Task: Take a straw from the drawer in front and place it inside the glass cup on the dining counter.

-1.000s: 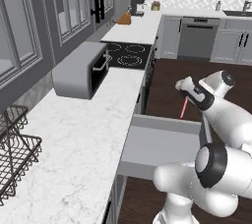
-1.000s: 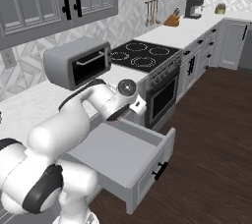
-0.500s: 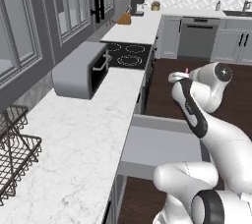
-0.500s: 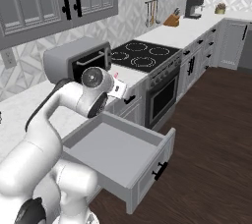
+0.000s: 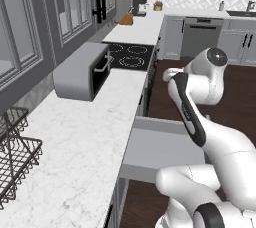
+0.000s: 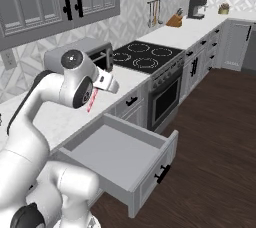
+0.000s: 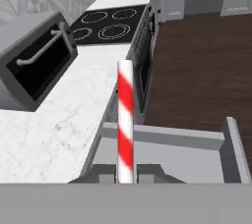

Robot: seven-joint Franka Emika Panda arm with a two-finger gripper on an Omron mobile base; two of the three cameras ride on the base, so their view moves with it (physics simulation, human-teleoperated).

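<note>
Jaws: your gripper was pressed shut on the straw, which stood straight out from between the tips, red and white stripes plain in the hand view.
Straw: in the right base view it hung below the hand, above the bench's near edge.
Change: within the last second you swung the arm up and back from over the drawer, with the straw lifted clear.
Meaning: pick looked done; carrying to the glass cup remained.
Drawer: the drawer stood pulled out and bare below you.
Around: toaster oven left on the bench, cooktop farther along.
Obstacles: the open drawer front jutted into the floor space.
</note>
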